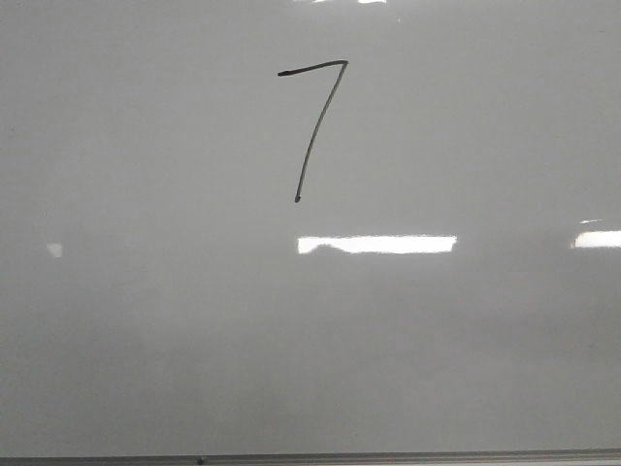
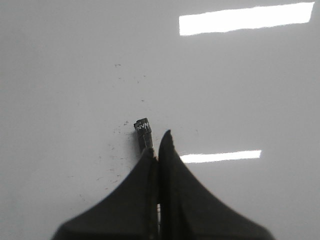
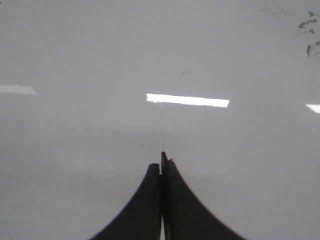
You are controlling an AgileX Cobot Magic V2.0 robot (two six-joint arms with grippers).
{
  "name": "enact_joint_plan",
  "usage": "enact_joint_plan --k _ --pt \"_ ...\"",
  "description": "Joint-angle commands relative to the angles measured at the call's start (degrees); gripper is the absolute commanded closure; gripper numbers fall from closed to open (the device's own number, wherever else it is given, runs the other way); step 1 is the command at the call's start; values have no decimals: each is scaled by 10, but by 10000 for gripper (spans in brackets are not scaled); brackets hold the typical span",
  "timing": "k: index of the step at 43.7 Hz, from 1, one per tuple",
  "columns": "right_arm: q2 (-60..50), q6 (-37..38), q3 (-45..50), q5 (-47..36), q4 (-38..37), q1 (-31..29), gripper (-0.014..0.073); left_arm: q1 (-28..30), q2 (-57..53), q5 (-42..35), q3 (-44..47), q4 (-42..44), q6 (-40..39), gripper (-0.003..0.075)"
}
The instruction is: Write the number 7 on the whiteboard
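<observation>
A thin black number 7 (image 1: 315, 126) stands drawn on the upper middle of the whiteboard (image 1: 136, 330), which fills the front view. Neither arm shows in that view. In the left wrist view my left gripper (image 2: 157, 145) is shut on a dark marker (image 2: 143, 131), whose short end sticks out past the fingertips over the whiteboard (image 2: 75, 75). My right gripper (image 3: 160, 161) is shut with nothing between its fingers, hovering over bare whiteboard (image 3: 75, 50). No wrist view shows the 7.
A thin grey metal edge strip (image 1: 310, 458) runs along the board's near side. Bright rectangular glare patches (image 1: 376, 244) lie on the surface. Faint ink specks (image 2: 117, 145) surround the marker end, and dark smudges (image 3: 309, 22) mark one corner of the right wrist view.
</observation>
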Motion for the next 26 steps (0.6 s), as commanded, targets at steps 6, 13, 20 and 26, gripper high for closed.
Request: enact_joint_plan --k 6,13,20,26 --pt "-11 -2 0 -80 4 -4 662 -3 -8 -47 8 -5 -1 741" --pt "-11 -2 0 -105 4 -4 662 -3 -8 -47 8 -5 -1 741" --pt "-11 10 0 -125 0 0 662 -3 -8 -47 8 -5 -1 741" --pt "-12 101 0 -131 -101 10 662 -3 -8 -47 8 -5 -1 741"
